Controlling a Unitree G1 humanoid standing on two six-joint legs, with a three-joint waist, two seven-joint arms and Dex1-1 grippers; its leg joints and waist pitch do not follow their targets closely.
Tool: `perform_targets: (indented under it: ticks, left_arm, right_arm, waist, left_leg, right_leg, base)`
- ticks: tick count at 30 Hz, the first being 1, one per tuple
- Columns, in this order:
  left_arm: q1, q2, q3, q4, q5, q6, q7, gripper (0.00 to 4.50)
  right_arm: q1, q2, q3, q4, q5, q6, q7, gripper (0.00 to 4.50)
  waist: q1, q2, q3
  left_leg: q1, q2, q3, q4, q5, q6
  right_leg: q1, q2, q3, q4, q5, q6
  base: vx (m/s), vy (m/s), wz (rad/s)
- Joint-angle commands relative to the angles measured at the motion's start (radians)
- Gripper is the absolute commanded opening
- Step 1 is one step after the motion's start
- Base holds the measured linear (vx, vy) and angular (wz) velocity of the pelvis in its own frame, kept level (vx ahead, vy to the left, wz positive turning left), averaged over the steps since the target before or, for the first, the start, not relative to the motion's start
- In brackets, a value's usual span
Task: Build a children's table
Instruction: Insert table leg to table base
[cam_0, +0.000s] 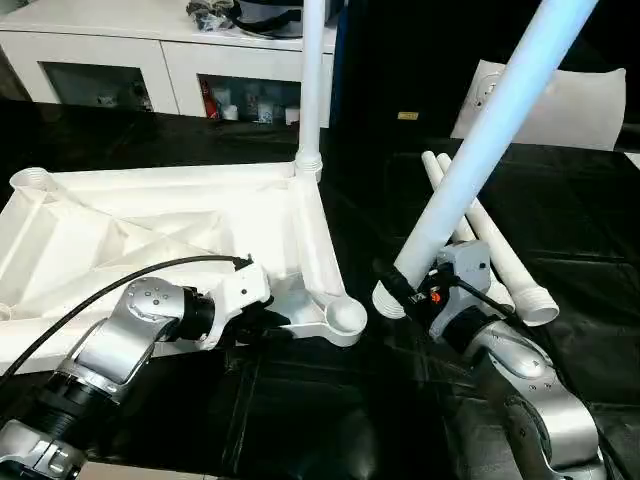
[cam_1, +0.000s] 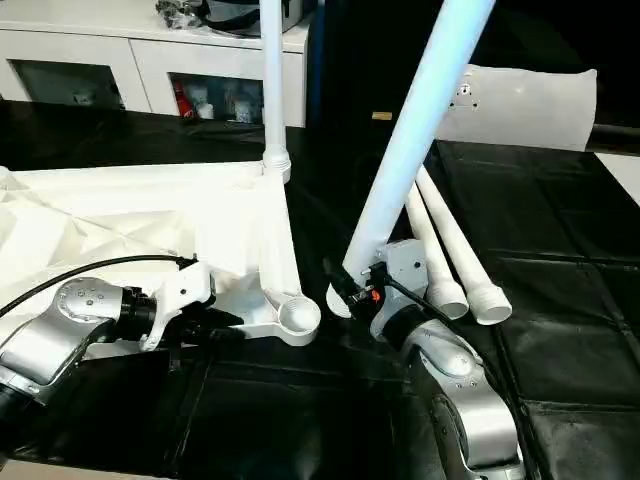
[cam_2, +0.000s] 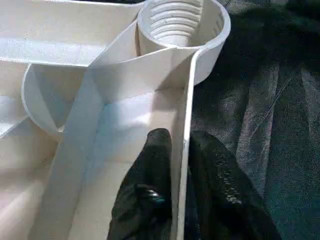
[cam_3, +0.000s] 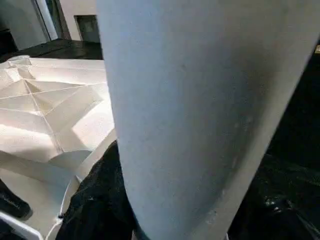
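1. Left end effector (cam_2: 180, 165) is pinched on the rim of the table top (cam_0: 170, 235), lower left.
2. Empty corner socket (cam_0: 345, 317) sits centre.
3. Right end effector (cam_0: 415, 292) holds a leg (cam_0: 500, 130); alignment over the socket is advised, rim kept steadied.

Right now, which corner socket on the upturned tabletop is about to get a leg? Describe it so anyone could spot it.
Start at the white tabletop lying ribs-up on the black surface. Follow its right-hand edge toward the robot to the near corner: that round socket is empty. The far corner socket on that edge already holds an upright leg.

Uneven light, strong shadows; close-ups blurred.
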Motion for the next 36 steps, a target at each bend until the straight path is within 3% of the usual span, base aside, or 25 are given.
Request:
perform_targets:
  ticks: [1,6,8,13,17,21,29,36]
  left_arm:
    - [-0.016,0.002,-0.011,0.004,0.015,-0.007,-0.008,0.49]
    - [-0.028,0.007,-0.02,0.031,0.038,-0.042,-0.022,0.04]
    - [-0.031,0.011,-0.029,0.038,0.052,-0.05,-0.033,0.02]
    - [-0.035,0.018,-0.035,0.045,0.069,-0.053,-0.037,0.0]
    - [-0.04,0.025,-0.021,0.052,0.081,-0.078,-0.035,0.0]
    - [-0.028,0.017,0.011,0.038,0.077,-0.096,0.006,0.0]
    - [-0.045,-0.012,0.055,0.081,0.048,-0.104,0.034,0.0]
    - [-0.039,-0.022,0.066,0.072,0.014,-0.112,-0.003,0.0]
  right_arm:
    - [-0.018,-0.005,0.002,-0.023,0.006,0.015,0.01,1.91]
    - [-0.055,-0.008,0.028,-0.011,0.048,0.049,0.062,1.91]
    - [-0.091,-0.011,0.049,0.009,0.057,0.059,0.098,1.91]
    - [-0.159,-0.01,0.075,0.065,0.048,0.072,0.132,1.91]
    - [-0.227,-0.031,0.122,0.137,0.03,0.092,0.198,1.91]
    - [-0.248,-0.047,0.151,0.174,0.014,0.081,0.227,1.91]
    - [-0.273,-0.04,0.166,0.239,-0.004,0.052,0.243,1.91]
    - [-0.288,-0.023,0.163,0.299,-0.009,0.04,0.248,1.91]
  waist:
    - [0.003,0.01,-0.044]
    - [0.002,0.01,-0.044]
    - [0.002,0.015,-0.044]
    - [0.0,0.011,-0.047]
    - [-0.001,0.005,-0.046]
    - [0.003,-0.001,-0.045]
    - [0.001,-0.013,-0.046]
    - [0.001,-0.008,-0.045]
  left_leg:
    - [0.012,0.051,-0.01,-0.087,-0.216,-0.029]
    - [0.013,0.051,-0.011,-0.088,-0.221,-0.027]
    - [0.013,0.053,-0.012,-0.089,-0.219,-0.029]
    - [0.011,0.051,-0.008,-0.084,-0.185,-0.03]
    - [0.011,0.052,-0.007,-0.084,-0.186,-0.026]
    - [0.01,0.054,-0.006,-0.084,-0.178,-0.025]
    - [0.009,0.053,-0.003,-0.082,-0.143,-0.017]
    - [0.009,0.053,-0.001,-0.081,-0.143,-0.012]
  right_leg:
    - [0.026,-0.07,0.04,-0.081,-0.093,-0.199]
    - [0.025,-0.07,0.041,-0.082,-0.11,-0.196]
    - [0.025,-0.072,0.041,-0.08,-0.1,-0.197]
    - [0.029,-0.07,0.04,-0.075,-0.03,-0.217]
    - [0.029,-0.071,0.038,-0.076,-0.046,-0.224]
    - [0.029,-0.075,0.039,-0.076,-0.071,-0.219]
    - [0.029,-0.073,0.038,-0.072,-0.032,-0.221]
    - [0.028,-0.073,0.039,-0.073,-0.023,-0.226]
  base:
    - [0.0,0.0,0.0]
    - [0.0,0.0,0.0]
    - [0.0,0.0,0.0]
    - [0.0,0.0,0.0]
    - [0.0,0.0,0.0]
    - [0.0,0.0,0.0]
    - [0.0,0.0,0.0]
    - [0.0,0.0,0.0]
